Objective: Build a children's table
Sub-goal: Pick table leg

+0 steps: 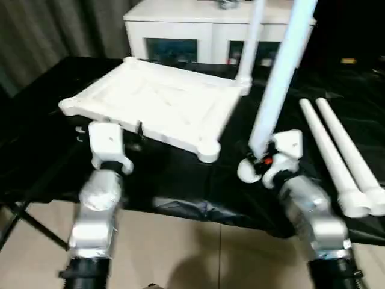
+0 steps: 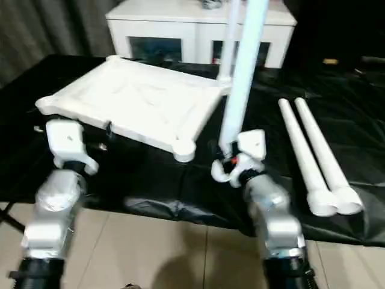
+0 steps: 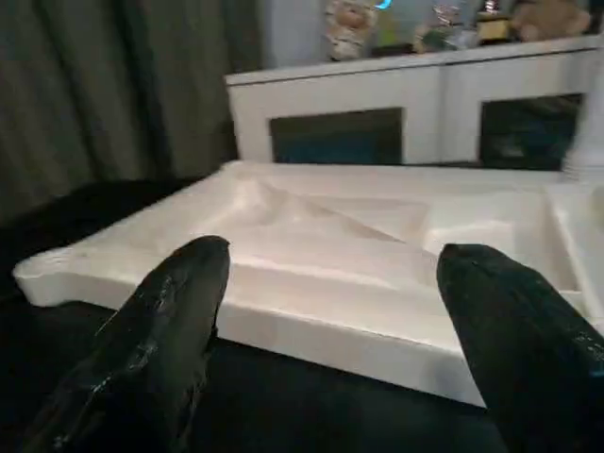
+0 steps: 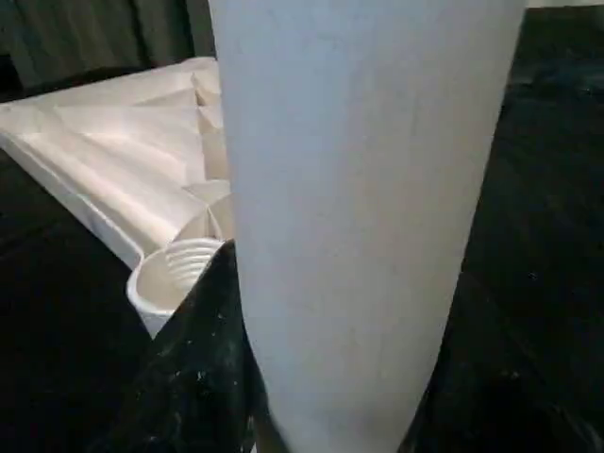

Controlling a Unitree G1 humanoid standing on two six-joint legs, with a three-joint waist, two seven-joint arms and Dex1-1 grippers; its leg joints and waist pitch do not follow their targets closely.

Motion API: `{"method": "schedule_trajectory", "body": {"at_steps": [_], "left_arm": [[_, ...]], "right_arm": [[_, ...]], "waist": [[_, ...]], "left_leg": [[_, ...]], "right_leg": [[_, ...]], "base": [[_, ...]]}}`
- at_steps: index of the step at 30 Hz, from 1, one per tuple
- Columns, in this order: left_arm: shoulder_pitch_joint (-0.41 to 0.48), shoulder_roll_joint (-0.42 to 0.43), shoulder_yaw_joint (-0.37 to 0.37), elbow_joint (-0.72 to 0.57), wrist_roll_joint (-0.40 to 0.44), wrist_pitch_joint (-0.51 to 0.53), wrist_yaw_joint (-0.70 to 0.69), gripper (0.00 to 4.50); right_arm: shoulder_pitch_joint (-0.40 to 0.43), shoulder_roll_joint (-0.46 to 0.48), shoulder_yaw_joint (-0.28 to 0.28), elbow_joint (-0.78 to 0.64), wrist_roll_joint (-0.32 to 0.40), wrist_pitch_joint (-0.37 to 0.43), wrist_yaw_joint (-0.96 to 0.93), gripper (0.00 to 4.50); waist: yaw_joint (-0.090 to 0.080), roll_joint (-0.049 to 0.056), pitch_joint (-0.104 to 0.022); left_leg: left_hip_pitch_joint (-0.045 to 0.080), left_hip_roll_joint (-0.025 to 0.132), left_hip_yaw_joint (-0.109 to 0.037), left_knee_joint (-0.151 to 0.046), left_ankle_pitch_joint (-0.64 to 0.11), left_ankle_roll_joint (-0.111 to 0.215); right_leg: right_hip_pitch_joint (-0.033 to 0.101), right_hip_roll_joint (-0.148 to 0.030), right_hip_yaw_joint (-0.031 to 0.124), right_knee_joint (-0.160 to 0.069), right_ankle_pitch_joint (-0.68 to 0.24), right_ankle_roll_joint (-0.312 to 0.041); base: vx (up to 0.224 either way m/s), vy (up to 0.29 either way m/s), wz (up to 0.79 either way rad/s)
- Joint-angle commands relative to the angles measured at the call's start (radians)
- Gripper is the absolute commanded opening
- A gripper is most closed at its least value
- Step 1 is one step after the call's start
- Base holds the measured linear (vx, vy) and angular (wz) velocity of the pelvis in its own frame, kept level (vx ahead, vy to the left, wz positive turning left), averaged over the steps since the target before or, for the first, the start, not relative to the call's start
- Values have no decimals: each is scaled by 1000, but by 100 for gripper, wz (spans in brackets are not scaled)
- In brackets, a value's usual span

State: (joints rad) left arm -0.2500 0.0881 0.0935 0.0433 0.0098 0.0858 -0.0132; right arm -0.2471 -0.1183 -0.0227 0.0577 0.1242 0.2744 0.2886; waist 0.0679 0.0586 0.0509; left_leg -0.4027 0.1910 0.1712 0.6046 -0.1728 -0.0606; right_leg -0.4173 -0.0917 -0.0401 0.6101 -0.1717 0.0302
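Observation:
The white tabletop (image 1: 150, 99) lies upside down on the black-covered table, ribs and corner sockets facing up. One white leg (image 1: 249, 42) stands in its far right corner socket. My right gripper (image 1: 261, 159) is shut on a second leg (image 1: 280, 78) and holds it nearly upright, just right of the near right socket (image 4: 179, 269). Two more legs (image 1: 337, 150) lie side by side on the cloth at the right. My left gripper (image 3: 330, 311) is open, its fingers (image 3: 142, 349) pointing at the tabletop's near left edge without touching it.
A white cabinet (image 1: 198, 30) with glass doors stands behind the table. The black cloth (image 1: 180, 186) hangs over the table's front edge above a tiled floor (image 1: 192, 253). Grey curtains (image 1: 48, 30) hang at the left.

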Motion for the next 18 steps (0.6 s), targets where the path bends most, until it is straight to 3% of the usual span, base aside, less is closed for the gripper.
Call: {"method": "schedule_trajectory", "body": {"at_steps": [1,3,4,6,7,8,9,10,12,13,14,15,16,17,18], "left_arm": [[-11,18,15,-25,9,7,-3,398],[-12,35,7,-34,-13,-5,-36,398],[-15,41,8,-32,-16,-10,-35,398],[-19,44,12,-30,-4,-12,-22,398],[-24,48,16,-32,5,-10,-14,398],[-24,49,16,-33,6,-9,-14,398],[-26,52,18,-33,6,-1,-14,398],[-28,53,19,-32,6,4,-14,398],[-28,54,18,-29,8,2,-12,398],[-32,49,20,-21,-2,5,-12,398],[-36,49,19,-16,-3,4,-12,398],[-36,49,19,-16,-3,4,-12,398],[-44,53,13,-2,-1,0,-14,398],[-46,54,11,2,1,-3,-15,398],[-48,54,9,4,2,-3,-15,398]], "right_arm": [[-20,7,2,-3,6,-20,-13,184],[-40,22,5,24,6,-42,-15,184],[-48,28,8,32,6,-48,-13,184],[-52,36,10,35,4,-54,-12,184],[-55,46,11,39,6,-55,-17,184],[-55,49,11,40,7,-54,-19,184],[-54,54,12,43,9,-46,-25,184],[-53,57,13,44,9,-40,-28,184],[-52,57,15,45,10,-39,-30,184],[-52,57,21,47,8,-39,-27,184],[-53,58,22,49,7,-39,-25,184],[-53,58,22,49,7,-39,-25,184],[-58,58,22,48,9,-36,-19,184],[-59,58,22,47,10,-35,-15,184],[-62,57,22,47,10,-34,-12,184]], "waist": [[3,-13,-70],[1,-14,-70],[-7,-6,-64],[-14,-5,-59],[-21,-1,-49],[-26,1,-45],[-30,1,-39],[-36,2,-39],[-46,7,-35],[-55,22,-42],[-58,11,-34],[-63,9,-33],[-62,10,-36],[-63,5,-36],[-61,-6,-40]], "left_leg": [[16,19,-8,-80,-283,0],[20,18,-7,-82,-303,2],[36,20,-13,-91,-421,-16],[60,20,-15,-95,-530,-17],[79,18,-17,-100,-606,-11],[102,14,-17,-99,-650,-4],[109,13,-17,-101,-669,-3],[119,10,-19,-103,-679,-2],[124,13,-24,-113,-694,-3],[188,28,-6,-104,-711,-35],[201,38,-13,-114,-738,-51],[215,52,-8,-123,-748,-66],[216,52,-1,-130,-733,-61],[214,46,6,-131,-715,-58],[202,21,27,-121,-650,-55]], "right_leg": [[39,-31,23,-83,-278,-127],[38,-32,23,-84,-307,-127],[40,-31,18,-92,-434,-105],[38,-22,10,-106,-517,-89],[39,-13,-3,-117,-590,-83],[41,-8,-13,-131,-632,-80],[42,-6,-19,-139,-650,-76],[55,-8,-28,-149,-656,-70],[72,-11,-38,-151,-637,-72],[35,10,-20,-154,-615,-91],[32,20,-29,-132,-513,-124],[26,24,-30,-105,-433,-151],[34,16,-28,-91,-385,-174],[37,13,-22,-90,-372,-190],[53,8,-1,-96,-381,-227]], "base": [[0,0,0],[0,0,0],[0,0,0],[0,0,0],[0,0,0],[0,0,0],[0,0,0],[0,0,0],[25,9,-5],[72,19,-27],[72,19,-27],[86,25,-60],[99,31,-84],[99,31,-84],[119,16,-88]]}}
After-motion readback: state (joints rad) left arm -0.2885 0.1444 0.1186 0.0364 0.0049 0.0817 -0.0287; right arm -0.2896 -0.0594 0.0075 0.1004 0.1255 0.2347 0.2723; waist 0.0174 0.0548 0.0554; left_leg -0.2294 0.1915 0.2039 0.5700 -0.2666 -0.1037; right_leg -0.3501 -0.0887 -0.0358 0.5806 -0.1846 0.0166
